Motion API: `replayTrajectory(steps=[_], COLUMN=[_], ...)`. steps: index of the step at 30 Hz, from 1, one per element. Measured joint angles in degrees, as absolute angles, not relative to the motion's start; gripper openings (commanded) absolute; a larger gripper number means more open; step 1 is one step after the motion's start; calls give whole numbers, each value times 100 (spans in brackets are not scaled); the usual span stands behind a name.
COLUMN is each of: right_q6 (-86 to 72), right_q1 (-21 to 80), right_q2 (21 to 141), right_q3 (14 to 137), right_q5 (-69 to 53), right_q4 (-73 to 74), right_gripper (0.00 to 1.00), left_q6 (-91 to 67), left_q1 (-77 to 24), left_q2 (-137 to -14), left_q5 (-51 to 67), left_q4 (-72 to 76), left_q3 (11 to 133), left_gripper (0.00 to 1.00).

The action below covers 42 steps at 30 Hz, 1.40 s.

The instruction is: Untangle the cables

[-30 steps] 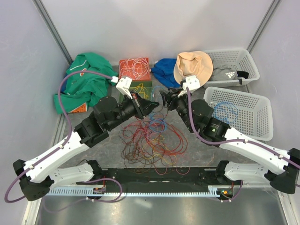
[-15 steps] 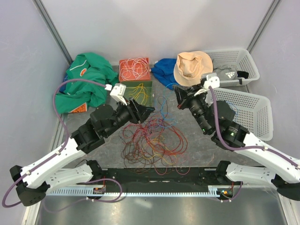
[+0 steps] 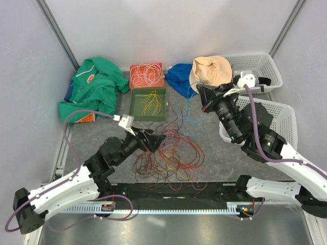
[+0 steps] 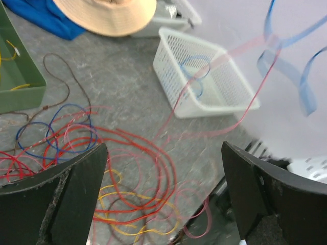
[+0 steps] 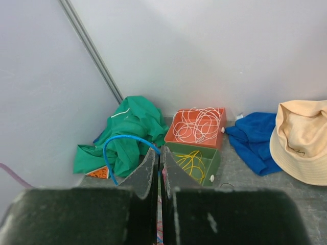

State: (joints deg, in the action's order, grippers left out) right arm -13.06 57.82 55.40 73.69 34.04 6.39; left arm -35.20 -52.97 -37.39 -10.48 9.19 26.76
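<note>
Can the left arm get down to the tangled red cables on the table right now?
Probably yes. The left gripper is open over the cable pile with nothing between them, and the right gripper, shut on a blue cable, is off to the side.

Cables (image 3: 168,153): thin sheathed strands, smooth, slight sheen. Table (image 3: 219,163): grey, mottled, stone-like, matt. Near basket (image 3: 286,120) and far basket (image 3: 265,64): white moulded plastic lattice, smooth, slight gloss. Green garment (image 3: 92,92): soft cloth, matt, creased. Blue cloth (image 3: 179,76): matt, rumpled. Hat (image 3: 212,71): tan fabric, matt. Green box (image 3: 148,118) and orange box (image 3: 132,76): smooth, matt walls; plastic or card cannot be told. Arm shells (image 3: 66,189): white plastic, glossy. Left gripper (image 4: 164,150) and right gripper (image 5: 159,153): black, matt, faintly grainy. Walls (image 3: 168,30): smooth, matt, pale.
</note>
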Motion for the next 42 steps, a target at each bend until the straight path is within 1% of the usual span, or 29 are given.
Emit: replayTrajectory(steps=[3, 6, 11, 17, 19, 21, 22, 23, 24, 29, 35, 42], right_q6=[-1417, -1533, -1686, -1796, -1828, -1848, -1859, -1870, -1874, -1870, -1688, -1363], right_q1=[5784, 5782, 5782, 5782, 5782, 5774, 5774, 5774, 5774, 5774, 5774, 5774], right_q2=[5559, 5559, 5555, 5557, 5557, 5557, 5557, 5555, 5555, 5553, 5559, 5561], right_q3=[7572, 7747, 7881, 7881, 7881, 7881, 7881, 7881, 7881, 7898, 8217, 8978], right_q5=[3326, 3238, 3098, 3011, 2976, 2954, 2936, 2934, 2934, 2941, 3168, 3529], right_q4=[845, 1017, 1175, 1372, 1424, 1455, 1470, 1474, 1474, 1535, 1629, 1643], right_gripper=[0, 0, 0, 0, 0, 0, 0, 0, 0, 0, 0, 0], left_q6=[-3181, -2969, -2814, -2777, -2777, -2777, -2773, -2773, -2783, -2801, -3446, -4491], left_q1=[-5411, -5474, -5476, -5478, -5487, -5489, -5496, -5498, -5502, -5516, -5513, -5513], left_q2=[-4014, -4397, -5052, -5944, -6152, -6372, -6504, -6602, -6692, -6869, -6925, -7105], left_q5=[-821, -666, -532, -283, -244, -220, -183, -152, -130, -193, -779, -1350], left_q4=[1584, 2165, 3264, 4045, 4254, 4434, 4515, 4567, 4611, 4434, 3253, 2300], left_q3=[2200, 2104, 2110, 2303, 2362, 2434, 2484, 2523, 2563, 2716, 2862, 2279], left_gripper=[100, 99, 94, 95, 91, 71, 56, 18, 2, 2, 2, 2])
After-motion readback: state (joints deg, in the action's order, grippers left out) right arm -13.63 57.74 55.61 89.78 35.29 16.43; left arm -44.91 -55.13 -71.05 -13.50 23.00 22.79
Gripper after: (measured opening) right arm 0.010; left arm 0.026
